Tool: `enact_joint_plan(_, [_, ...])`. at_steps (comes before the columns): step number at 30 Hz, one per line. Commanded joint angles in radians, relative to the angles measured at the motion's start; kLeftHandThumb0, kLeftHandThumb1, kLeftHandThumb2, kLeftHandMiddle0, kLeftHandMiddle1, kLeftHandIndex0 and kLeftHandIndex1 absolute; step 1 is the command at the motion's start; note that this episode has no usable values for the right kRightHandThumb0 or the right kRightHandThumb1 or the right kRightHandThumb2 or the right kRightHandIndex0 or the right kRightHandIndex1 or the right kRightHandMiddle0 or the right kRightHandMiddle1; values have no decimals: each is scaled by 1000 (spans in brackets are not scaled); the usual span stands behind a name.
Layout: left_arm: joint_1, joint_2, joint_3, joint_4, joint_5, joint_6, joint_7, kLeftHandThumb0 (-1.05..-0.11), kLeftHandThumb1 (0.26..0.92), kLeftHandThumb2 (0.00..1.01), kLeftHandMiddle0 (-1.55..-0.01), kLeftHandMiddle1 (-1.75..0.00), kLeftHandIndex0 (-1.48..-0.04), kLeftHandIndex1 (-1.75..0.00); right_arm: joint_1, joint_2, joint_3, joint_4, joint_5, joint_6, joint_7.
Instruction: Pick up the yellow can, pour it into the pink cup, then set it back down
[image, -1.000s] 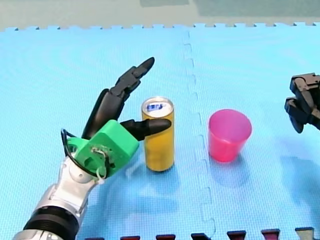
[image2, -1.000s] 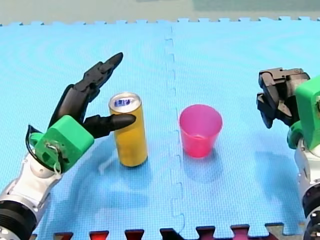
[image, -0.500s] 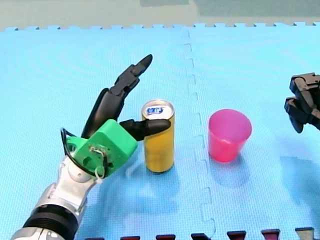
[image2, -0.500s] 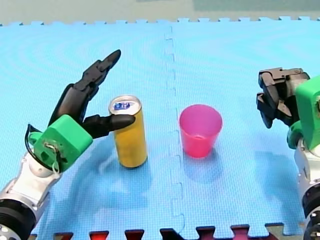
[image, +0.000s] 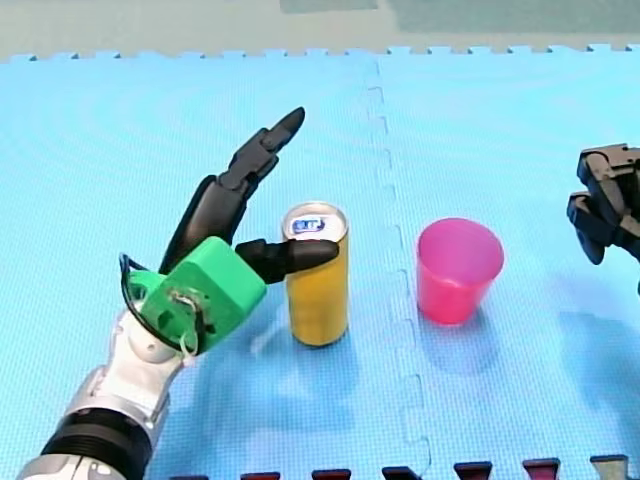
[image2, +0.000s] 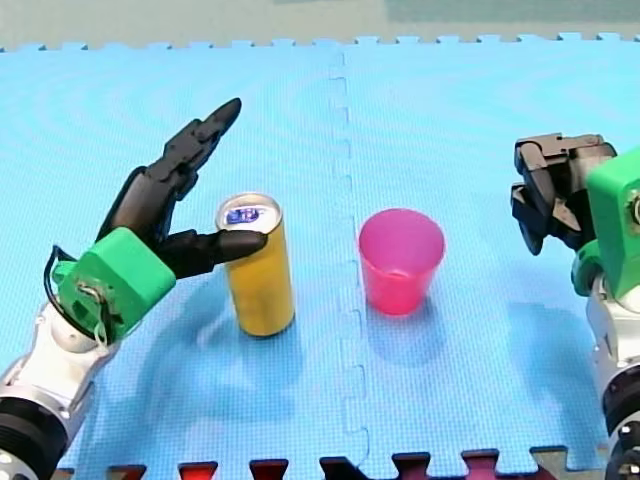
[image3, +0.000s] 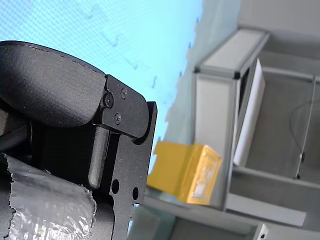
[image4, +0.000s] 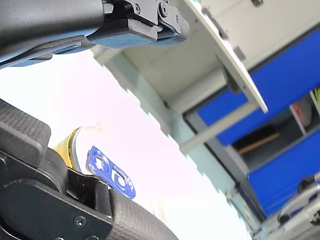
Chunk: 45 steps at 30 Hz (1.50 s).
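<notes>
On the mat, head views: you are seeing the yellow can (image: 318, 290) standing upright on the blue foam mat (image: 480, 120), left of the pink cup (image: 458, 270) and not touching it.
Left hand (image: 225, 200): its thumb (image: 295, 255) is lying across the can's upper front; whether it is touching, I cannot tell. Its other fingers (image: 265, 150) are stretching straight out behind the can, apart from it.
Right hand (image2: 555, 190): it is hovering by the mat's right edge, well apart from the cup, fingers curling in on nothing.
First wrist view: a black hand (image3: 60, 95) is showing close, and a yellow box (image3: 185, 172) is lying beyond the mat.
Second wrist view: the left hand's thumb is sitting just beside the can's blue tab (image4: 111, 172).
</notes>
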Motion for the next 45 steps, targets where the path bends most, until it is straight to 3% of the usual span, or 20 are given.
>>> enact_joint_plan(1, [16, 14, 2, -18, -17, -13, -34, -1048, 800, 2, -164, -12, -211, 0, -5, -1, -1, -1, 3, 5, -2])
enact_joint_plan(6, [71, 32, -2, -83, -40, -11, -110, -1048, 799, 1, -185, -20, -214, -1, -6, 1, -2, 0, 4, 4, -3])
enact_joint_plan(14, [136, 44, 4, -184, -63, 95, -158, -1048, 791, 0, -191, -19, -225, -6, -8, -8, -6, 4, 5, 5, 1])
enact_joint_plan(30, [168, 38, 11, -260, -92, 178, -177, -1048, 775, 0, -209, -20, -238, -7, -7, -11, -4, 10, 2, 4, 2])
enact_joint_plan(45, [155, 30, 24, -217, -75, 137, -115, -1048, 768, 0, -281, -39, -288, -19, 0, -10, -10, 7, 10, 1, 16])
